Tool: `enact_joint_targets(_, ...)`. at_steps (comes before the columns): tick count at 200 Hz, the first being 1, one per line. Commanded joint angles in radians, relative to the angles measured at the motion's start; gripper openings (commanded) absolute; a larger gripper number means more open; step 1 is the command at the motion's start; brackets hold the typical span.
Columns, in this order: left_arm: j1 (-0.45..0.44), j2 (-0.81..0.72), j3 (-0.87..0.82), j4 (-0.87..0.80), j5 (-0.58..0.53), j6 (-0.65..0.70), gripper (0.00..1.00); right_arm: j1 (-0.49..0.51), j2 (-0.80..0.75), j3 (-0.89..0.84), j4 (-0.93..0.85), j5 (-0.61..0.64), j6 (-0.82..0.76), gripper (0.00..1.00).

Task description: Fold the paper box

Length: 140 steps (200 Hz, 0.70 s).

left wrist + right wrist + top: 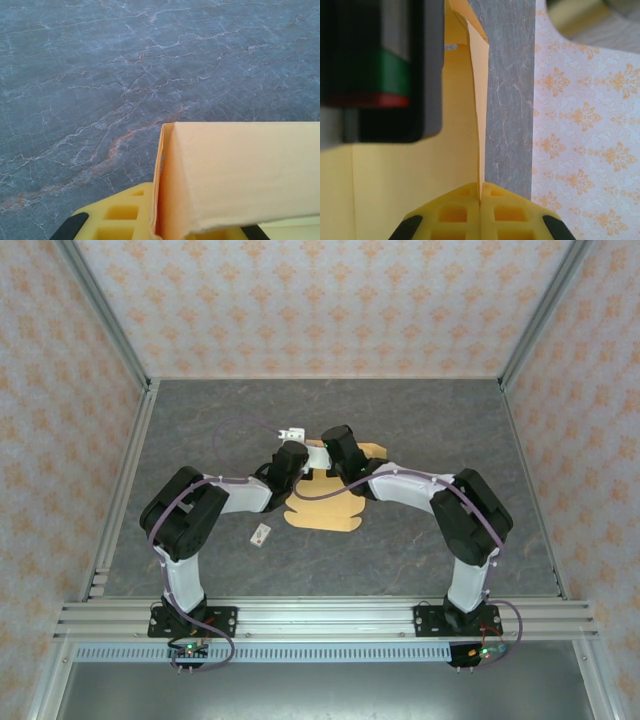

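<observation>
Left gripper (160, 220): clenched on a raised panel of the paper box (325, 508), at the sheet's far-left side. Box lies mid-table (200, 430) with its long axis running near to far; most of the sheet lies toward the arm bases from both pincers. Right gripper (481, 196): pinched tight on a thin upright flap edge, far-right side. Both arms equally near. No legible writing; white tag (262, 534) too small to read.

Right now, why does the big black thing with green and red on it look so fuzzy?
Right wrist view: the black thing seems very close to the lens, so it is out of focus, while the paper box edge pinched in the right claw looks sharper. Left wrist view: the table veins are crisp. Top view: even light, no glare.
</observation>
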Motion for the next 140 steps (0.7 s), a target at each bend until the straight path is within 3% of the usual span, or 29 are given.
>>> enact_joint_targets(1, 0.019, 0.068, 0.012, -0.17, -0.268, -0.082, 0.11, 0.013, -0.013, 0.03, -0.055, 0.053, 0.04, 0.0)
enact_joint_targets(36, 0.02, 0.058, -0.003, -0.124, -0.211, -0.065, 0.15, 0.011, -0.012, 0.029, -0.053, 0.065, 0.037, 0.0)
enact_joint_targets(97, 0.021, 0.005, -0.052, -0.024, -0.084, -0.009, 0.34, -0.001, -0.009, 0.037, -0.06, 0.086, 0.037, 0.0)
enact_joint_targets(140, 0.021, -0.013, -0.079, -0.012, -0.007, 0.013, 0.39, -0.007, -0.001, 0.053, -0.069, 0.088, 0.041, 0.0)
